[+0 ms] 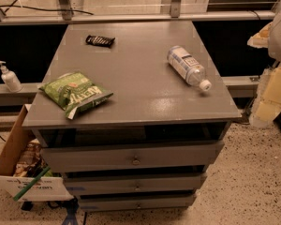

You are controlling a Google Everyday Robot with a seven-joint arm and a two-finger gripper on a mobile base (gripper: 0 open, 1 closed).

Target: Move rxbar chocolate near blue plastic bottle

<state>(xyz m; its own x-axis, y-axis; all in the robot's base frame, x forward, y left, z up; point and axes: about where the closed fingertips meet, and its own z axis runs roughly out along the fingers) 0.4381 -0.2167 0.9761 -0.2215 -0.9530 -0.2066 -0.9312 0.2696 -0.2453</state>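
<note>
The rxbar chocolate (100, 41) is a small flat black wrapper lying at the back left of the grey cabinet top (136, 83). The blue plastic bottle (188, 68) lies on its side at the right of the top, with its white cap pointing toward the front right corner. My gripper (270, 95) shows as pale white and yellow parts at the right edge of the view. It is beyond the cabinet's right side, off the top, and well apart from both the bar and the bottle.
A large green chip bag (75, 93) lies at the front left of the top. A white pump bottle (9, 77) stands on a ledge to the left. A cardboard box (18, 172) sits on the floor at the left. The cabinet has drawers (133, 159) below.
</note>
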